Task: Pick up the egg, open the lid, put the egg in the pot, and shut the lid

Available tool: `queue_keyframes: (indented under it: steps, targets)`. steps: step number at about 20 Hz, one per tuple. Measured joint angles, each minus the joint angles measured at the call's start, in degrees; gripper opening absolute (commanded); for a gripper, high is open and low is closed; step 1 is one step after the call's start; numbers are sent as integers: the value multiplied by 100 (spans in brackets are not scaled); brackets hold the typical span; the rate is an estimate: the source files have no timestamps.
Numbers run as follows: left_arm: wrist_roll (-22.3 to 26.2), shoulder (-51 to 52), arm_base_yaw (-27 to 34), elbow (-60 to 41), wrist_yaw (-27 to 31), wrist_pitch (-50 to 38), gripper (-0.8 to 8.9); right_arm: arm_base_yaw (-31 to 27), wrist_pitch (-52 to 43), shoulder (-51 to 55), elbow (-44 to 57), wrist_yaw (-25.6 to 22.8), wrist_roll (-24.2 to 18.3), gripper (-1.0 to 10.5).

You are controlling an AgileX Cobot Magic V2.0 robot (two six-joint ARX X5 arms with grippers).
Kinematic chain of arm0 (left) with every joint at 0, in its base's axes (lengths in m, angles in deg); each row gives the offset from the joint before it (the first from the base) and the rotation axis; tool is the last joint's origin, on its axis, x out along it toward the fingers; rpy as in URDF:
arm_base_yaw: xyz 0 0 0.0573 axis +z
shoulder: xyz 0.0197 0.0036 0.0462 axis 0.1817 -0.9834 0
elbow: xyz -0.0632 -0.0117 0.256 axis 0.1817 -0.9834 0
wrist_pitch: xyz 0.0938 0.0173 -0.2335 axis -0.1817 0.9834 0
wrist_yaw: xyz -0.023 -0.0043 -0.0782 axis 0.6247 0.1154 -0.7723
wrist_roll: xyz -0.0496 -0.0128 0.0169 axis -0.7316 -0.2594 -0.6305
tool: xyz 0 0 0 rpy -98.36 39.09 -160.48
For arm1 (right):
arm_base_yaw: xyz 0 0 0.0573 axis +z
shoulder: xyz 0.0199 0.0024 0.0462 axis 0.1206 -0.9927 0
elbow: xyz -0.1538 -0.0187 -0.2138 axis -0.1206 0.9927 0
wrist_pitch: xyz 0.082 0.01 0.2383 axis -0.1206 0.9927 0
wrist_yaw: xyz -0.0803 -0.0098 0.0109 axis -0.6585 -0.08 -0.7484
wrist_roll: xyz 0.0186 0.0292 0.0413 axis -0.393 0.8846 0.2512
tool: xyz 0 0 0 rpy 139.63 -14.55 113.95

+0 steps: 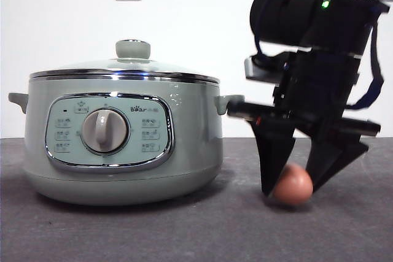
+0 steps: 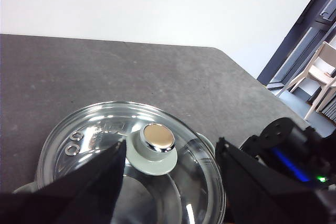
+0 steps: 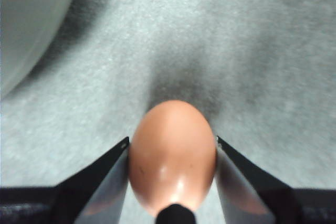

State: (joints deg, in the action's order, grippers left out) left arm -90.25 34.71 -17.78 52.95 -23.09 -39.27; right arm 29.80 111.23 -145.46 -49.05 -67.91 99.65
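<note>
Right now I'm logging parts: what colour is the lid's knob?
Pale green, with a shiny chrome cap: the knob on the lid shows best in the left wrist view.
</note>
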Motion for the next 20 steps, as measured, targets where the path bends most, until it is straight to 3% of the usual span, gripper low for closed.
queue_keyframes:
  steps: [5,9,12,16,20]
  targets:
    - [22,-295,-205,4,103,-216,355,-111,391,1239,0,-7,-114,-12]
    - [243,-957,-802,210,885,-341,355,-354,872,2341,0,-33,-197,-12]
    - [542,-1598,-1344,599,1528,-448,355,-417,1134,2938,0,-376,-269,-12]
    - [933,-2579,-1941,1084,2258,-501,355,-417,1427,3375,0,-605,-304,-12]
    - [1060,-3303,-2100,1165,2570,-505,354,-417,1659,3491,0,-608,-306,-12]
